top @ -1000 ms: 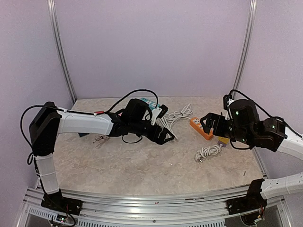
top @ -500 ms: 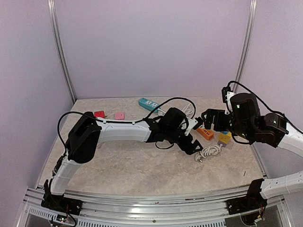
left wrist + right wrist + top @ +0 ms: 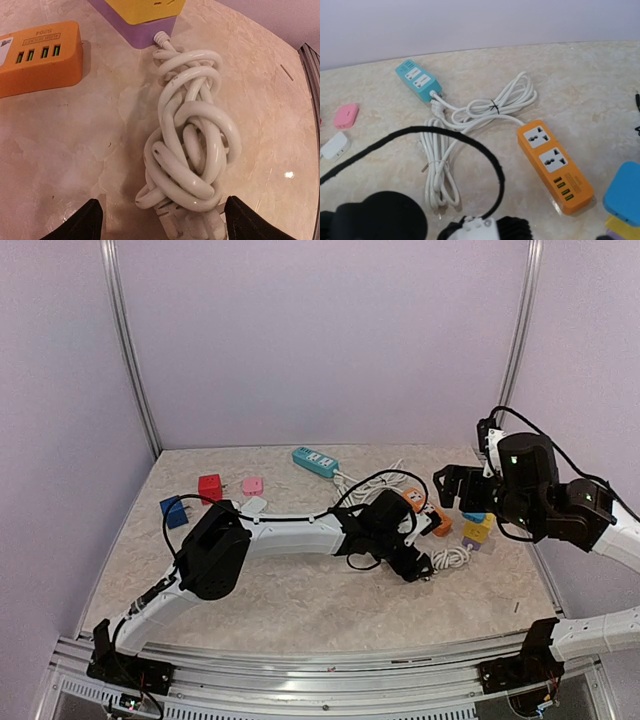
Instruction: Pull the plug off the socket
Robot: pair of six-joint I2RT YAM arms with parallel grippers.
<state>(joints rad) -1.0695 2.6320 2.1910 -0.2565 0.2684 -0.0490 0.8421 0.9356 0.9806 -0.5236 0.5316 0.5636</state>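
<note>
**Holdings by view, placed from the orange power strip**

**Top view.**
- The orange power strip [image 3: 412, 500] lies on the table [image 3: 300, 620], partly covered by the left arm [image 3: 290, 532].
- The left gripper [image 3: 418, 565] is low over the table on the strip's near side, at a coiled white cord [image 3: 452, 558]. Its jaw width cannot be read here.
- The right gripper [image 3: 448, 487] hangs just right of the strip with its jaws wide and nothing in them.
- A yellow and purple socket block [image 3: 476, 532] is to the strip's right.
- A teal power strip [image 3: 315, 462] lies beyond and to the left.
- Farther left are a pink adapter [image 3: 252, 484], a red block [image 3: 210, 487] and a blue block [image 3: 174, 511].

**Left wrist view.**
- This is the only view that shows the plug [image 3: 192, 222]. It lies on the table at the coil's near end, away from the orange strip.
- The gripper's two fingertips [image 3: 90, 222] stand wide apart, one on either side of the plug.
- The cord's far end meets the socket block, just beside the orange strip.

**Right wrist view.**
- This is the view that best shows the orange strip's two socket faces and the loose white cable bundle [image 3: 490, 107] beyond it.
- The left arm's black cable [image 3: 445, 135] crosses in front; the coil and plug are out of frame.
</note>
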